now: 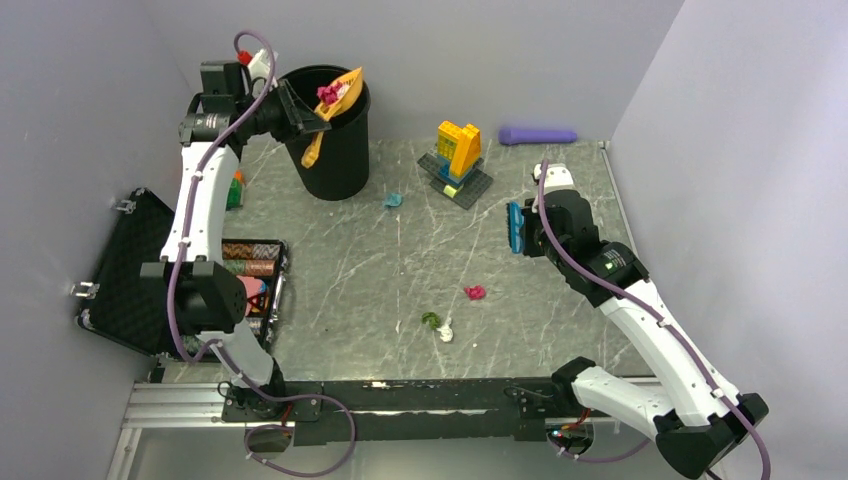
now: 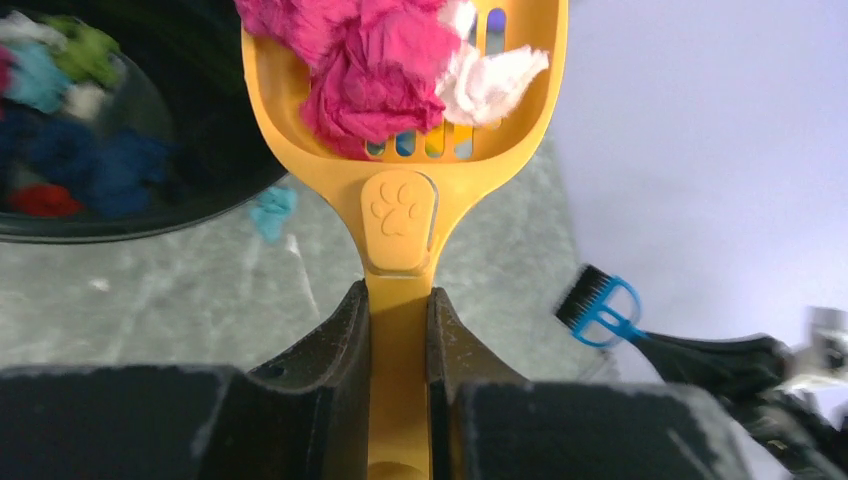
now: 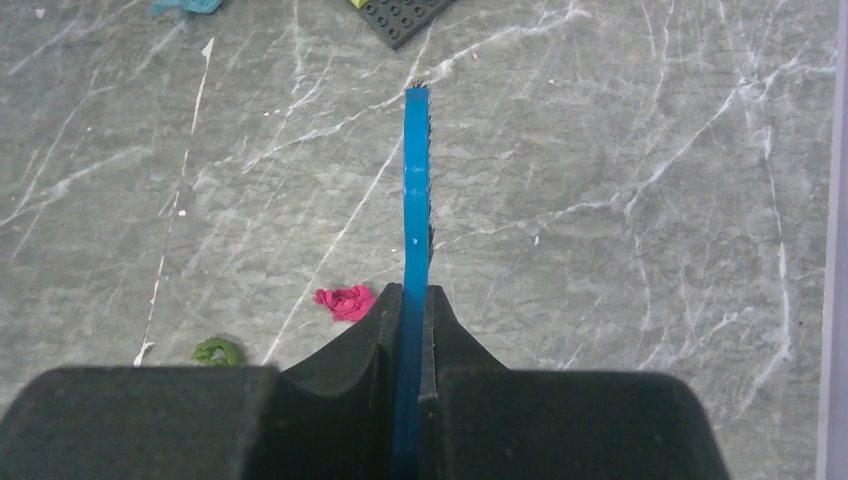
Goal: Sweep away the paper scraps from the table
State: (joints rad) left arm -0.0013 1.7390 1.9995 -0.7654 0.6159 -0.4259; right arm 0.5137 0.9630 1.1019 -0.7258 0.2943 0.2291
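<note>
My left gripper (image 1: 312,125) is shut on the handle of the orange slotted scoop (image 1: 340,95), held tilted over the black bin (image 1: 335,150). The scoop (image 2: 410,150) holds magenta and white paper scraps (image 2: 360,70); more scraps lie in the bin (image 2: 70,120). My right gripper (image 1: 525,228) is shut on a blue brush (image 1: 515,228), held above the table (image 1: 560,330); the brush (image 3: 416,190) shows edge-on in the right wrist view. Loose on the table are a teal scrap (image 1: 393,200), a magenta scrap (image 1: 475,292), and a green scrap (image 1: 431,320) beside a white one (image 1: 445,333).
A yellow-and-blue toy brick build (image 1: 457,160) stands on a dark baseplate at the back middle. A purple cylinder (image 1: 538,135) lies at the back wall. An open black case (image 1: 120,270) with small items lies at the left. Pale walls edge the table.
</note>
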